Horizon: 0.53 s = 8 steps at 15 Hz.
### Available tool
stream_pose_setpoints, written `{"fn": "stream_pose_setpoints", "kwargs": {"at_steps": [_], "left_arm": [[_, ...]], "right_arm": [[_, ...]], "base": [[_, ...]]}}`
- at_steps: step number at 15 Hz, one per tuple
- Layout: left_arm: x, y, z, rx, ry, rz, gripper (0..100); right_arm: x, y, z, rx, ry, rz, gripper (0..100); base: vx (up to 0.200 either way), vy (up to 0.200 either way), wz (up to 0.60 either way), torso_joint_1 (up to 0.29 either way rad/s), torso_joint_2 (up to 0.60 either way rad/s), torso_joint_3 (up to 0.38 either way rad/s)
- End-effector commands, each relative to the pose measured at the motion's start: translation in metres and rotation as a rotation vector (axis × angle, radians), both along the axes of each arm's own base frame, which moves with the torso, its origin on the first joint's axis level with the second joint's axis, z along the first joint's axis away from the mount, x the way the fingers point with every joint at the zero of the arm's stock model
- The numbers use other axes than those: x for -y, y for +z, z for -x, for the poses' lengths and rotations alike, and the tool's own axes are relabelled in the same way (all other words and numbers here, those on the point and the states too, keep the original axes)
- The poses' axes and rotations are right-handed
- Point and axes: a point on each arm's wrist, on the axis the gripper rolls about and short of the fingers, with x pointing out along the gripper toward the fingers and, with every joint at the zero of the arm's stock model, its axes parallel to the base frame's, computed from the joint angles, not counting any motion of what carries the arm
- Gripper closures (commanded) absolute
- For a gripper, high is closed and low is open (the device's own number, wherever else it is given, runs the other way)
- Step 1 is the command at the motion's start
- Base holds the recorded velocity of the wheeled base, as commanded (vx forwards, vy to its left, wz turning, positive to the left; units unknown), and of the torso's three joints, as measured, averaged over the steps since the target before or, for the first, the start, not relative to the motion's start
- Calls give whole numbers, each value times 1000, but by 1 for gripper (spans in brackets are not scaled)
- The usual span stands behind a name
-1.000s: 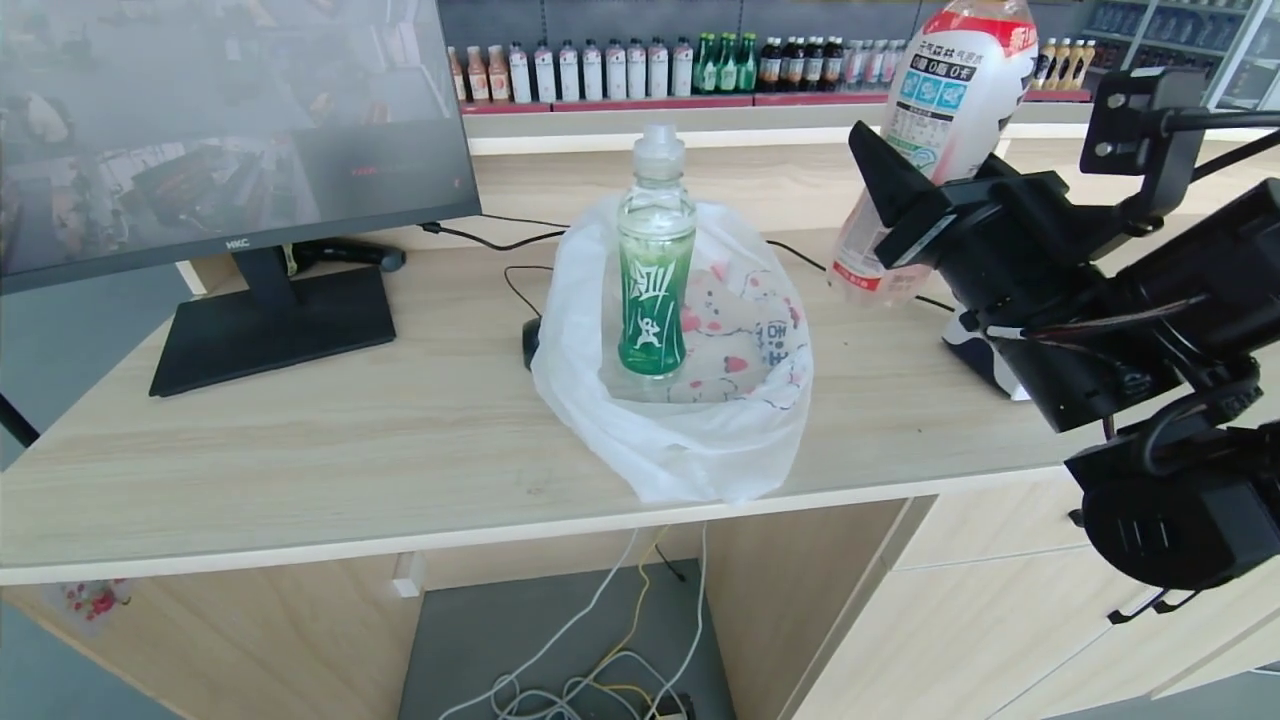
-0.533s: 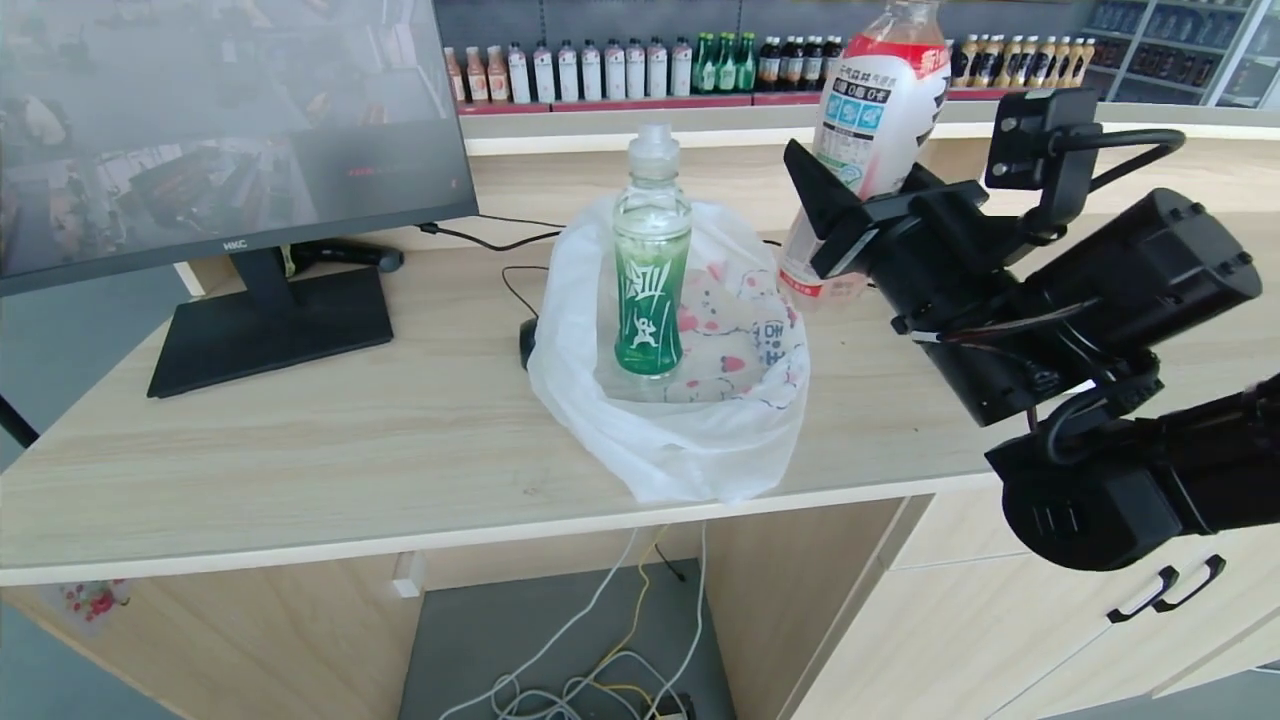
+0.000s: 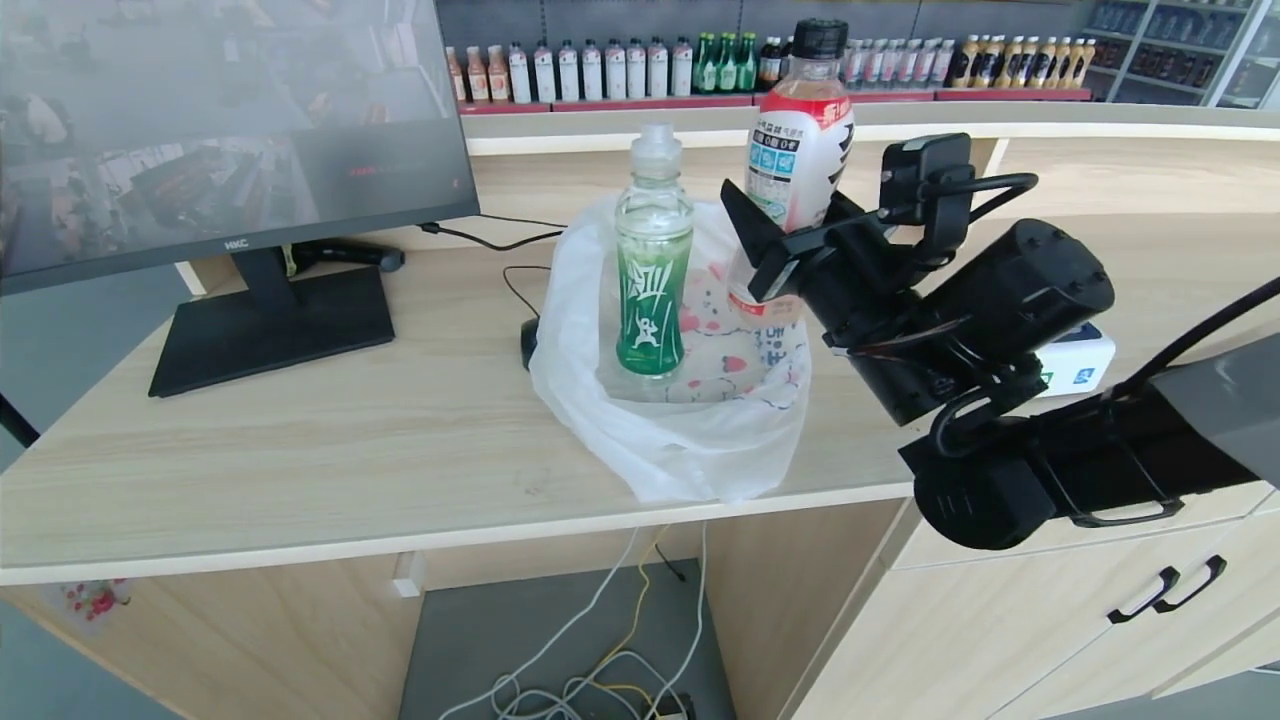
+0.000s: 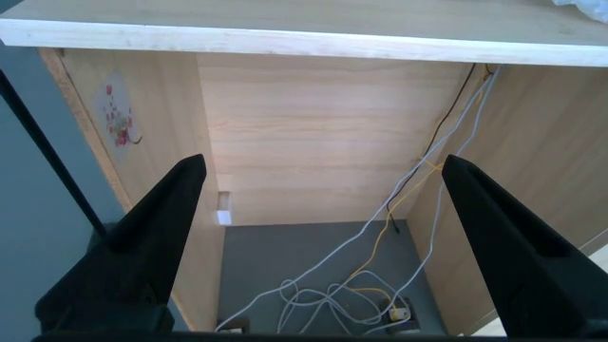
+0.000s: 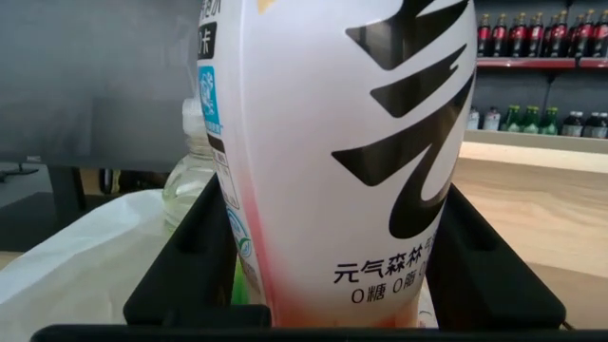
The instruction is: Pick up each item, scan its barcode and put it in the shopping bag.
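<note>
Head view: my right gripper (image 3: 780, 255) is clamped around the lower body of a white-and-pink drink bottle (image 3: 800, 140) with a black cap. It holds the bottle upright in the air, above the far right rim of the white shopping bag (image 3: 690, 450). The bag sits open on the wooden counter (image 3: 300, 450), and a green bottle (image 3: 653, 290) stands upright inside it. A monitor (image 3: 220, 120) stands on the counter well to the left. A small white box (image 3: 1085, 358) lies on the counter beside the right arm.

Left wrist view: my left gripper (image 4: 323, 166) is held above counter height in front of the counter with its jaws spread wide and nothing between them. Loose cables (image 4: 380, 275) lie on the floor beneath.

Right wrist view: the held bottle stands between the two black fingers (image 5: 190, 256), pinched on both sides. The green bottle and the bag are just beyond it.

I judge this to be the bagging step for this bottle. Next I would carry it over the bag's open mouth, to the free side of the green bottle. Then I would lower it to the bag's floor before letting the jaws part, so that neither bottle tips.
</note>
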Motion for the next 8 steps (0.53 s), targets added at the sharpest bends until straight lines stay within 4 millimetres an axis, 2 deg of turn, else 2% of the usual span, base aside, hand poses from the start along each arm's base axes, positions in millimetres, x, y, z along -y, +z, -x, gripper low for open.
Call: {"fn": "stream_pose_setpoints", "kwargs": {"at_steps": [1,8], "left_arm": [[0,0,0,0,0,0,0],[0,0,0,0,0,0,0]], "right_arm": [[-6,-10,-11,-12,-3,6,100],[-12,-26,-33,-24,-18,11,100]], "base": [[0,0,0,0,0,0],[0,0,0,0,0,0]]}}
